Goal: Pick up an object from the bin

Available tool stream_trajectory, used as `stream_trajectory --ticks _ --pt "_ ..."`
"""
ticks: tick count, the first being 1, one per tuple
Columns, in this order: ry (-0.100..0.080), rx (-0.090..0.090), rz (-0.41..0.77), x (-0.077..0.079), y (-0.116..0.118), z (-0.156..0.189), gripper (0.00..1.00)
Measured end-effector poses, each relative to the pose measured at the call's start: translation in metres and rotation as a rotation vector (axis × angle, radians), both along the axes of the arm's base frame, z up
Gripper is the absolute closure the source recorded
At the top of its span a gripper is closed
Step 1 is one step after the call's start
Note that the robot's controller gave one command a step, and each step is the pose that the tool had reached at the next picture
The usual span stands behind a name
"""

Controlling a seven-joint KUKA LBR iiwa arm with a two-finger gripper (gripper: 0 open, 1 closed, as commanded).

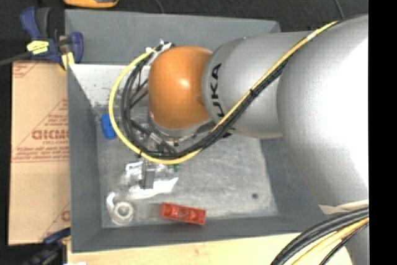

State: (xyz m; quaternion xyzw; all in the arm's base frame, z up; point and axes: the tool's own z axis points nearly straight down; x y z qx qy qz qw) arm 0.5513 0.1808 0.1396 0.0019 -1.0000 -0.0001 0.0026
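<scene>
My gripper (146, 175) hangs below the arm's wrist, low over the bin's front left part. Right under it lies a crumpled white and clear piece (159, 188), partly covered by the gripper. Whether the gripper touches it I cannot tell. A red oblong block (183, 214) lies just in front of it, near the bin's front wall. A small white ring-shaped thing (121, 210) rests to the left of the red block.
A small blue thing (107, 128) lies by the bin's left wall, half hidden behind the arm's cables. The arm and its orange cover hide the back and middle of the bin. Bare grey floor shows at the right front.
</scene>
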Motion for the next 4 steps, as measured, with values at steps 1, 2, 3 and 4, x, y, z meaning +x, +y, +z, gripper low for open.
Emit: stream_trajectory --ticks 1,2,3,4 --pt "0.006 0.002 -0.072 -0.001 -0.028 -0.060 0.00" --pt "-0.007 0.005 -0.074 0.002 -0.027 -0.055 1.00" --pt "-0.006 0.001 -0.070 -0.049 -0.039 0.001 1.00" --pt "-0.010 0.001 -0.060 -0.062 -0.041 0.062 1.00"
